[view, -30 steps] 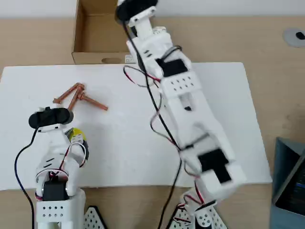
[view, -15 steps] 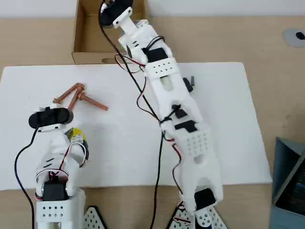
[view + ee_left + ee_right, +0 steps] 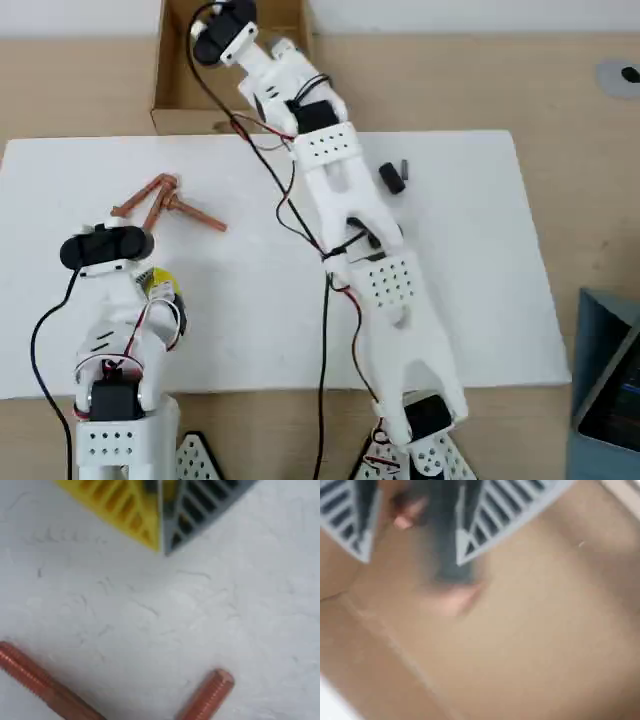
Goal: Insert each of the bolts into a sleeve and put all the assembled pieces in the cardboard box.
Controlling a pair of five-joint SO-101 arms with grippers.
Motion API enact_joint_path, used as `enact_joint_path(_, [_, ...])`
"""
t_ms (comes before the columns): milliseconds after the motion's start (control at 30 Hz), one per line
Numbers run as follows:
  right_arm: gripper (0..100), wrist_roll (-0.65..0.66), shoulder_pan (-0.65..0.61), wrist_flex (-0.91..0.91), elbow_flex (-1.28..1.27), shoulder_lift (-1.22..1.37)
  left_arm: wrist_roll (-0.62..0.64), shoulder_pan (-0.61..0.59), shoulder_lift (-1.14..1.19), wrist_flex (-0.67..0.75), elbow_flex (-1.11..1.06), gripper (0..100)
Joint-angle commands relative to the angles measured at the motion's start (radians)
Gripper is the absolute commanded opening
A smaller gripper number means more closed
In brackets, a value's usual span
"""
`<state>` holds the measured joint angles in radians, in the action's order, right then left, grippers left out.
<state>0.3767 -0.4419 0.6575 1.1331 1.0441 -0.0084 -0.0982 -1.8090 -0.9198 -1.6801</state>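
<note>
The right pincer (image 3: 412, 556) is open and has just released the sleeved bolt (image 3: 447, 555), which is falling into the cardboard box (image 3: 535, 650), while the left pincer (image 3: 162, 545), pressed together, hovers near the loose bolts (image 3: 165, 203).

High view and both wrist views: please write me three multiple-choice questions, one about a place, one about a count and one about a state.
1. Where is the right gripper?
A. over the cardboard box
B. off the table
C. at its own base

2. How many copper bolts lie on the white mat?
A. one
B. three
C. six

3. In what state is the left gripper?
A. wide open
B. shut on a bolt
C. shut and empty

Answers: 1 A, its wrist view shows the box floor beneath it. 2 B, the high view shows three lying together. 3 C, its tips meet with nothing between them.
</note>
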Motion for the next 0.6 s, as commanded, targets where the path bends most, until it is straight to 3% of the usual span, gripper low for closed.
enact_joint_path(0, [14.6,0.008,-0.007,0.048,0.101,-0.005,-0.005,-0.005,-0.008,0.0,-0.005,0])
enact_joint_path(233, [14.6,0.008,-0.002,0.18,0.231,-0.01,-0.003,-0.006,-0.008,0.0,-0.005,0])
enact_joint_path(567, [14.6,0.009,0.001,0.628,0.538,-0.022,-0.002,-0.009,-0.008,0.0,-0.005,0])
